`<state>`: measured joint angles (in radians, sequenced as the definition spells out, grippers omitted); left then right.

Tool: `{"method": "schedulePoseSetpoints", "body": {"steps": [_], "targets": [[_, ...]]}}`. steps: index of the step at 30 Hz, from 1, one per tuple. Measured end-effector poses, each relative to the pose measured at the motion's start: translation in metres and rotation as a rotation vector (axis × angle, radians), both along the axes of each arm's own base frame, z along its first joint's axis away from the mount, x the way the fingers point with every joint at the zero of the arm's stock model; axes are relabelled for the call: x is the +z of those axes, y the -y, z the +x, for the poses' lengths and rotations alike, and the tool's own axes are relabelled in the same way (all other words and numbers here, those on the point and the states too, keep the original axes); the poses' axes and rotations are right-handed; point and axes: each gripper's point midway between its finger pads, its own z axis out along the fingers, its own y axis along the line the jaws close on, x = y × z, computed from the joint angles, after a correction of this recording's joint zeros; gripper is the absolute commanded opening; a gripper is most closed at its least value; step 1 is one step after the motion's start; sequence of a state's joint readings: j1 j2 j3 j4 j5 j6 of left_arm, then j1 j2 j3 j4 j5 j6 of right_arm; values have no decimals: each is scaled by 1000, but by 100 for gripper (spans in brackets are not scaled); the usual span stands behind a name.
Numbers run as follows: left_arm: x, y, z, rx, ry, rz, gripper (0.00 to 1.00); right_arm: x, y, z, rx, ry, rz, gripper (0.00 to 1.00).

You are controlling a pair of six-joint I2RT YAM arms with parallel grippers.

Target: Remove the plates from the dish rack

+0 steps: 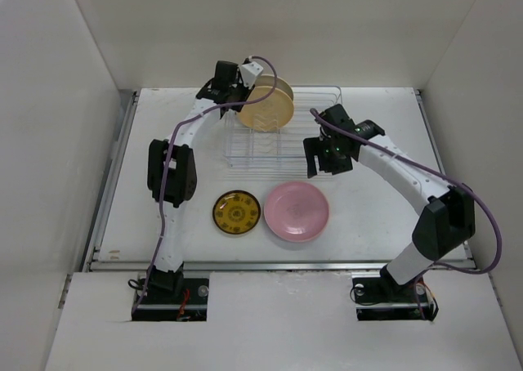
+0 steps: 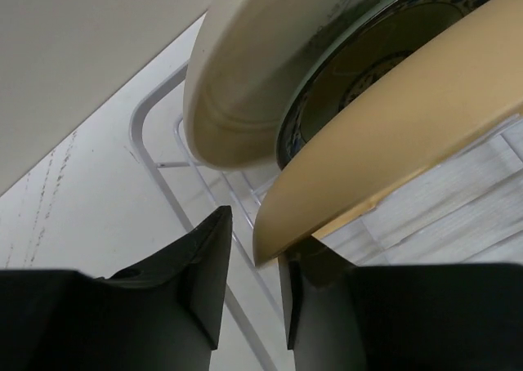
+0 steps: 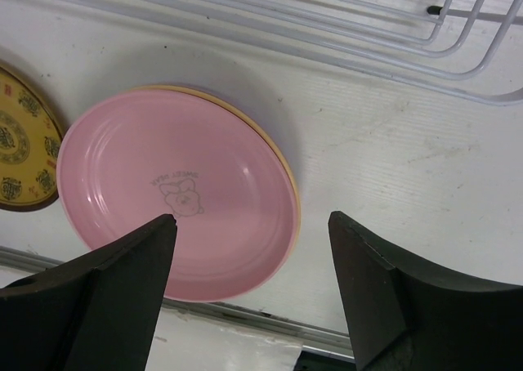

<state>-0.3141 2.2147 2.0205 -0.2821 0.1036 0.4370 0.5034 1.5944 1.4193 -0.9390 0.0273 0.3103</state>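
Note:
The dish rack [image 1: 255, 155] stands at the back middle of the table. Upright in it are a tan-yellow plate [image 1: 265, 105], a dark-patterned plate [image 2: 359, 69] and a cream plate [image 2: 237, 85]. My left gripper [image 1: 245, 81] is at the tan-yellow plate's [image 2: 392, 118] upper left rim. Its jaws are narrow around that rim [image 2: 257, 236]: the rim lies against one finger, with a gap to the other. A pink plate [image 1: 296, 211] and a mustard-yellow patterned plate [image 1: 237, 212] lie flat in front. My right gripper [image 1: 327, 168] hangs open and empty above the pink plate [image 3: 172, 199].
A thin tan rim [image 3: 292, 193] shows under the pink plate's edge. The rack's wire [image 3: 458, 60] runs just behind the right gripper [image 3: 252, 224]. White walls close the back and both sides. A metal strip [image 1: 278, 265] marks the table's near edge.

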Motion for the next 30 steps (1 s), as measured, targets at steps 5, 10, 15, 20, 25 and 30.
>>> {"method": "schedulePoseSetpoints", "body": {"steps": [5,10,15,20,25,30], "targets": [[-2,3,-1,-1,-4,-3,16,-4,-1,2,0,-12,-7,81],[-4,4,-2,2,-14,-5,24,-3,-2,3,0,-10,-6,81],[-3,2,-4,15,-19,-7,30,-2,-2,4,0,-8,-4,81],[1,2,-5,20,-19,-12,11,-2,-2,4,0,-8,-4,81],[1,0,-6,18,-21,-6,0,-2,-2,4,0,-8,-4,81],[1,-1,-6,23,-23,-8,0,-2,-2,4,0,-9,-5,81]]}}
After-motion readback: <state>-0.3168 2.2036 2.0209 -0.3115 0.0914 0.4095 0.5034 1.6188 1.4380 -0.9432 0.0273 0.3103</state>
